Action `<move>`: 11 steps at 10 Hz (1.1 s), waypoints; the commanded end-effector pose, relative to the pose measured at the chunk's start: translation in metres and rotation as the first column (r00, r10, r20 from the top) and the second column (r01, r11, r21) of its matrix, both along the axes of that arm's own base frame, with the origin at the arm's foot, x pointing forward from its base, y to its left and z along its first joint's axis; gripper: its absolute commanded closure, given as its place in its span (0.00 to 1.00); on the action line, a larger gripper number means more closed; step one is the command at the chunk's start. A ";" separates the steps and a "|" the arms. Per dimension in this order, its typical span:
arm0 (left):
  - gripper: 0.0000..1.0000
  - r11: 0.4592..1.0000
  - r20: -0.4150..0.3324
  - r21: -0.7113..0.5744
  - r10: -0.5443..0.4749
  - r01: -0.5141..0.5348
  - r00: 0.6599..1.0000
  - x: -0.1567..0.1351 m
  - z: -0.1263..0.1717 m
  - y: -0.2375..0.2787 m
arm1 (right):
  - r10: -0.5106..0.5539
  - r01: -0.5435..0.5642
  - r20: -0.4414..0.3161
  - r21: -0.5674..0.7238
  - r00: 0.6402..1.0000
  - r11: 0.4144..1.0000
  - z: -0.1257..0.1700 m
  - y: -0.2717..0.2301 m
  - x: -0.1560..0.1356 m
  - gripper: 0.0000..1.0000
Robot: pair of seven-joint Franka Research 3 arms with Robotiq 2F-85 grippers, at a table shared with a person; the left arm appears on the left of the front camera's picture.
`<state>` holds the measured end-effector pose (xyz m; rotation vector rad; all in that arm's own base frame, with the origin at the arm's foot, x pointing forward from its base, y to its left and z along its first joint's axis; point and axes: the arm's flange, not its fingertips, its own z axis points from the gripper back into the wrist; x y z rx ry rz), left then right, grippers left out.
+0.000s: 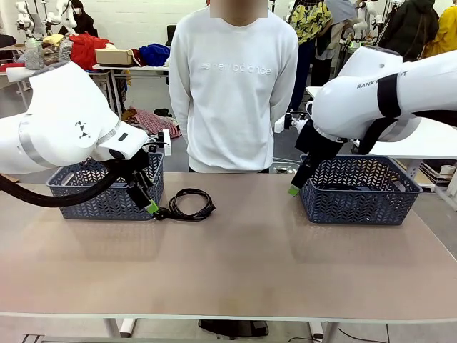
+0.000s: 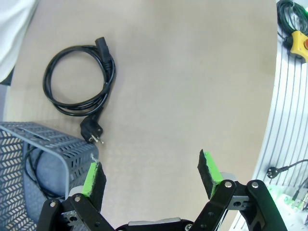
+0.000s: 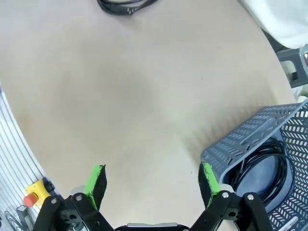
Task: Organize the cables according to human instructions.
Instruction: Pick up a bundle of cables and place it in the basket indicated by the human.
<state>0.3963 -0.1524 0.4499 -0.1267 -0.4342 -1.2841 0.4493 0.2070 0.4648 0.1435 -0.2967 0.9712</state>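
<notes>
One coiled black cable point(image 1: 189, 204) point(image 2: 79, 79) lies on the table just right of the left basket point(image 1: 107, 189), its plug point(image 2: 91, 131) pointing at the basket's corner. Part of the same coil point(image 3: 122, 6) shows at the top edge of the right wrist view. More cable lies inside the left basket point(image 2: 33, 163) and inside the right basket point(image 3: 262, 163) point(image 1: 357, 187). My left gripper point(image 1: 146, 200) point(image 2: 151, 175) hangs open beside the left basket, holding nothing. My right gripper point(image 1: 296, 187) point(image 3: 151, 180) hangs open at the right basket's near-left corner, holding nothing. The human point(image 1: 234, 86) stands behind the table, arms behind the back.
Two grey lattice baskets stand at the table's far left and far right. The wide tan tabletop point(image 1: 235, 257) spreads between and in front of them. A ribbed metal rail point(image 2: 288, 120) runs along the table's edge, with a yellow stop button point(image 3: 32, 196) on it.
</notes>
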 end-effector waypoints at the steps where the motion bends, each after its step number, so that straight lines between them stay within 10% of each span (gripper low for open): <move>1: 0.00 1.000 0.002 0.002 0.009 -0.009 1.000 -0.001 0.001 0.000 | -0.027 0.026 0.022 0.026 0.999 0.999 0.001 0.005 -0.013 0.00; 11: 0.00 1.000 0.002 0.002 0.009 -0.009 1.000 -0.001 0.001 0.000 | -0.001 0.001 0.008 0.007 1.000 1.000 0.006 0.007 -0.007 0.00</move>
